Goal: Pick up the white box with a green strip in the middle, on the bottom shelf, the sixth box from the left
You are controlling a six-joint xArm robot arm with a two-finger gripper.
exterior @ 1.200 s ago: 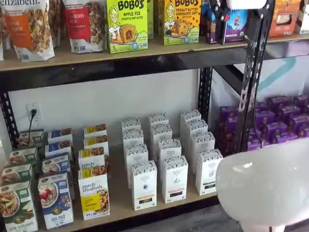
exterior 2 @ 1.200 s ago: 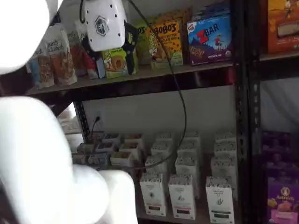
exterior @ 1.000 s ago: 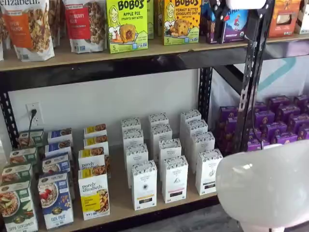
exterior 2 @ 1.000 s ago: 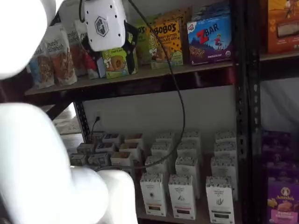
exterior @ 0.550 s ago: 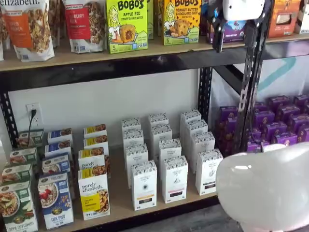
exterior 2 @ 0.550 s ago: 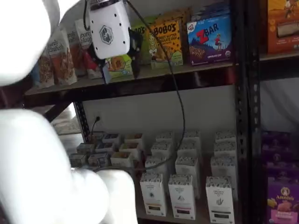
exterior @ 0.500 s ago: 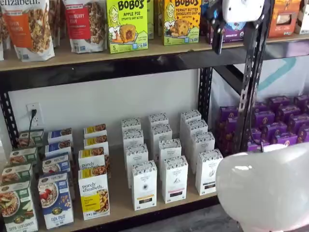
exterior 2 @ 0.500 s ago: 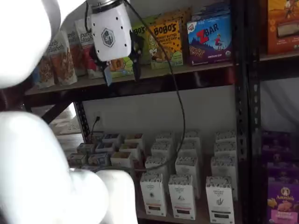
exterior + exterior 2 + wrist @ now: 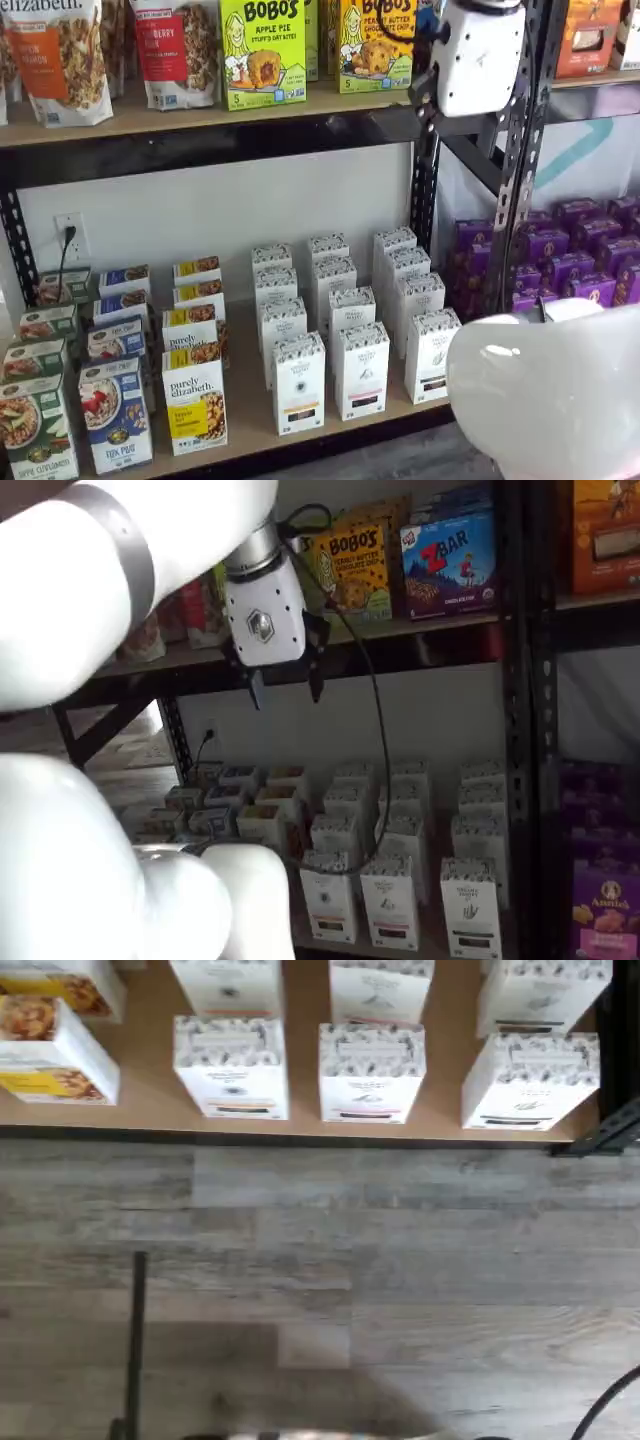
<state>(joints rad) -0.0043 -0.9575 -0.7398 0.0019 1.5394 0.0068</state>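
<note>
**Hazards: wrong carton, neighbour knock, rack contact**

Granola box (image 9: 195, 400) stands left in the front row on the bottom shelf (image 9: 250, 425). Two look-alike cartons (image 9: 298, 383) (image 9: 362, 370) follow. The white box (image 9: 432, 355) closes the row at the right, near the rack post (image 9: 426, 200).

The gripper (image 9: 286, 688) hangs high, level with the upper shelf and well apart from the white box. Its fingers are spread with a clear gap and hold nothing.

- Near-identical fronts invite a descent onto the middle carton.
- Close spacing lets a finger tip a neighbour or the carton behind.
- A rightward offset risks striking the post.
- The cable (image 9: 380, 740) may snag cartons.
</note>
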